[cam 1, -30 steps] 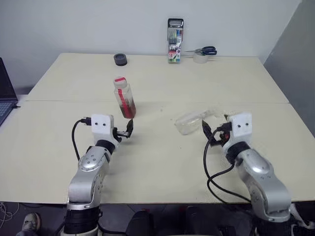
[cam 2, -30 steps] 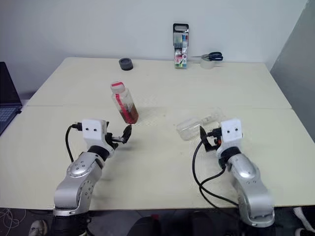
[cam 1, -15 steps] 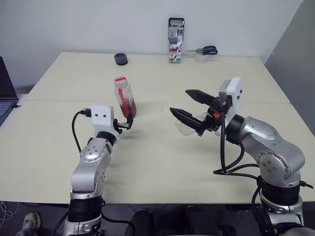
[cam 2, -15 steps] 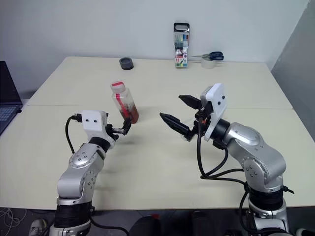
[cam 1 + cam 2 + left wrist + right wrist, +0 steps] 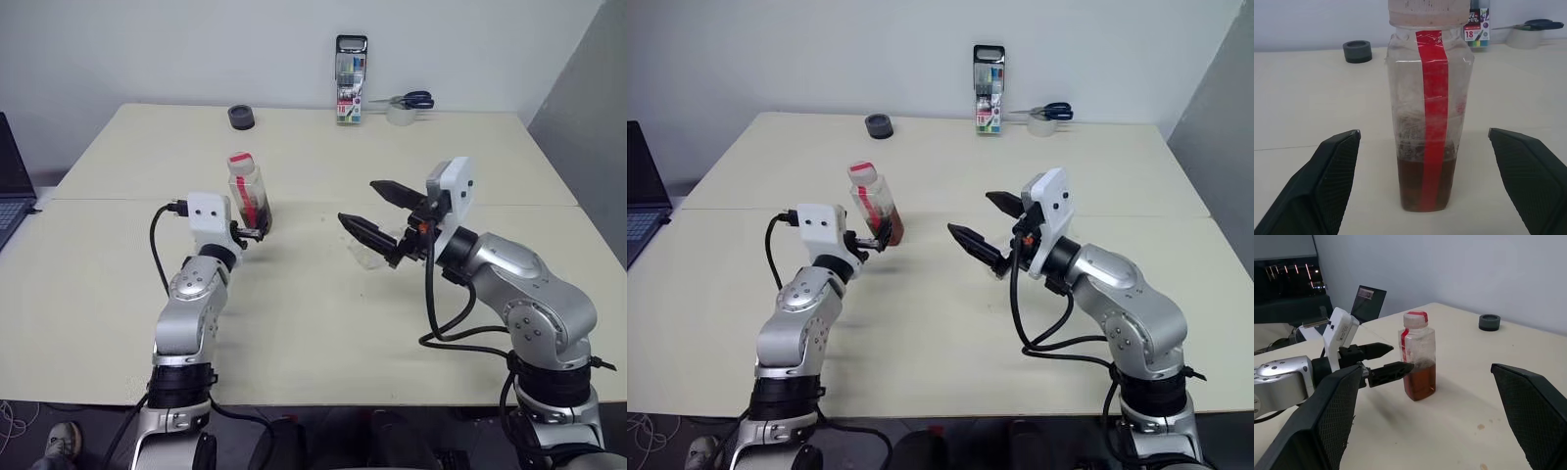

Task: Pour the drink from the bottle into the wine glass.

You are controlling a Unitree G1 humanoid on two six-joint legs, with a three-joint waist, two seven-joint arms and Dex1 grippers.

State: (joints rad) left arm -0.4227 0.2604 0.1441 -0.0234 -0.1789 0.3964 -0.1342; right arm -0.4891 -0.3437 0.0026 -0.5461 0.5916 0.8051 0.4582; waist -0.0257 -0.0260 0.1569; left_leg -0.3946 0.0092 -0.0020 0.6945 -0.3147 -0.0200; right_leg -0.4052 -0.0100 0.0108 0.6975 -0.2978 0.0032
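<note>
We see the left gripper (image 5: 1422, 142) wide open, flanking the upright bottle (image 5: 1429, 117) (untouched); right gripper (image 5: 377, 213) open, pointing toward nine o'clock.

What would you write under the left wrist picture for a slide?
Open left gripper lined up on the capped bottle, standing upright on the table with a little reddish-brown drink.

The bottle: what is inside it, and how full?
The bottle holds reddish-brown drink in roughly its bottom quarter. The red label strip covers a central band; its cap is on.
</note>
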